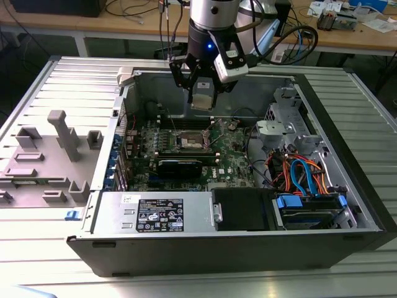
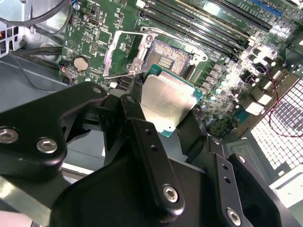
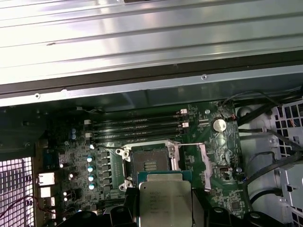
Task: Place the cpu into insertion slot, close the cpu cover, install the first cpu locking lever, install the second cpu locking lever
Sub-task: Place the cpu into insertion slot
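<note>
My gripper (image 1: pixel 203 99) hangs over the open computer case, shut on the cpu (image 1: pixel 203 94), a flat silver square chip held by its edges. In both wrist views the cpu (image 2: pixel 166 100) (image 3: pixel 164 201) sits between the black fingers (image 2: pixel 134 111), a little above and to one side of the insertion slot (image 2: pixel 166 56) (image 3: pixel 149 163). The slot's dark centre is bare and nothing lies in it. The cpu cover (image 2: pixel 119 53) (image 3: pixel 204 166) is swung open beside the slot. In the exterior view the insertion slot (image 1: pixel 191 142) lies below the gripper on the green board.
Long black memory slots (image 3: pixel 137 128) run beside the socket. A black card (image 1: pixel 180 166) stands in front of it. The drive cage with blue and orange cables (image 1: pixel 304 177) fills the exterior view's right. A grey fixture (image 1: pixel 53 155) lies outside the case on the exterior view's left.
</note>
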Robot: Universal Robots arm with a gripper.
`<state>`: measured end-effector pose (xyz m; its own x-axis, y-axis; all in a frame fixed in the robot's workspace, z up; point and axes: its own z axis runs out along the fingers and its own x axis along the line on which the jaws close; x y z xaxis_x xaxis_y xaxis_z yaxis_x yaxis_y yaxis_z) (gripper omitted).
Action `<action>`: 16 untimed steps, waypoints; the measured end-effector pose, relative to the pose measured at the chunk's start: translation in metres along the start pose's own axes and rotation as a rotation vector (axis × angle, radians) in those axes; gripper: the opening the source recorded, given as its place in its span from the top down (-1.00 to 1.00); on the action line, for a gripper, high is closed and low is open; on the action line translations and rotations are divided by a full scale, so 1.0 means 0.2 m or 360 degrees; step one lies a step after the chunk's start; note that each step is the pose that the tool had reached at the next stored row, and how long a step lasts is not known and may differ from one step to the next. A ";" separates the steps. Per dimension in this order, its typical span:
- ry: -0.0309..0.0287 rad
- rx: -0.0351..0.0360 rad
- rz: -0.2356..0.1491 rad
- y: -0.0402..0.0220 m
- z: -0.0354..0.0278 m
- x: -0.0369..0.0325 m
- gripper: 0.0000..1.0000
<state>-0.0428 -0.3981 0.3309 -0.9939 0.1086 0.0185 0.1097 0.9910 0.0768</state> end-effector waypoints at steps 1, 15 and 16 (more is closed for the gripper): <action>-0.00004 0.0000 0.0004 0.000 0.001 0.000 -0.09; -0.00051 0.0003 0.0060 -0.001 0.008 0.000 -0.09; -0.00054 0.0003 0.0063 -0.001 0.009 0.000 -0.09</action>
<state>-0.0428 -0.3981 0.3292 -0.9888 0.1481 0.0181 0.1491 0.9860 0.0743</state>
